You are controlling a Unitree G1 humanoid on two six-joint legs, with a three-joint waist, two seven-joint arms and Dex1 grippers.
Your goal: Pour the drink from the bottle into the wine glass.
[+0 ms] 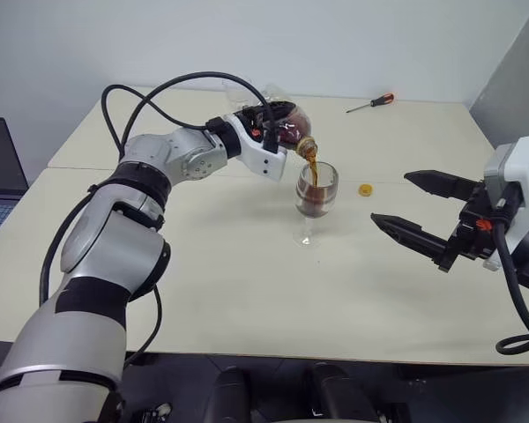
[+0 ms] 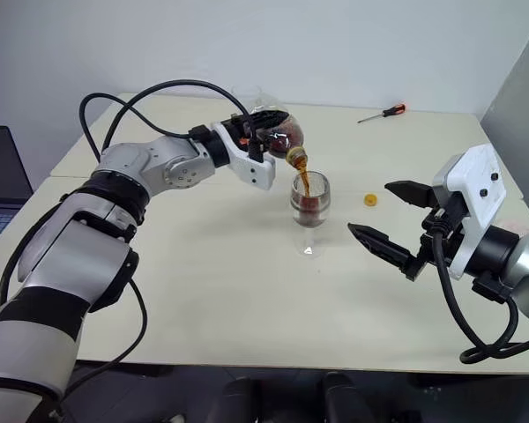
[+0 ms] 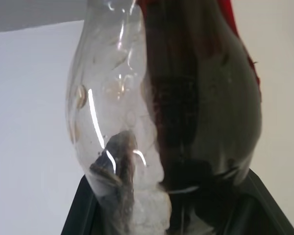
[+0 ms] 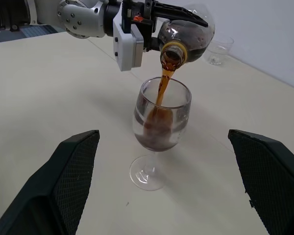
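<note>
Dark brown, almost black drink (image 4: pixel 161 93) runs in a thin stream from the small clear plastic bottle (image 4: pixel 186 39) with a bulbous body into the clear stemmed wine glass (image 4: pixel 159 132), whose rounded bowl is already partly filled. One bottle and one wine glass are in use. A red label strip shows on the bottle, but no writing or brand on it can be read. The bottle is tipped over, its open mouth just above the glass rim, and the left pincer (image 1: pixel 266 123) is clamped around its body, as the left wrist view shows with the bottle pressed between the black fingers. The wine glass stands upright on its round foot near the middle of the pale beige surface (image 1: pixel 247 291).

One small yellow cap (image 1: pixel 365 189) lies on the surface just to the right of the glass. One screwdriver with a red and black handle (image 1: pixel 371 104) lies near the far edge. One short clear tumbler (image 4: pixel 218 49) stands behind the bottle. The right pincer (image 1: pixel 423 216) hangs to the right of the glass, its two black fingers spread wide with nothing between them.
</note>
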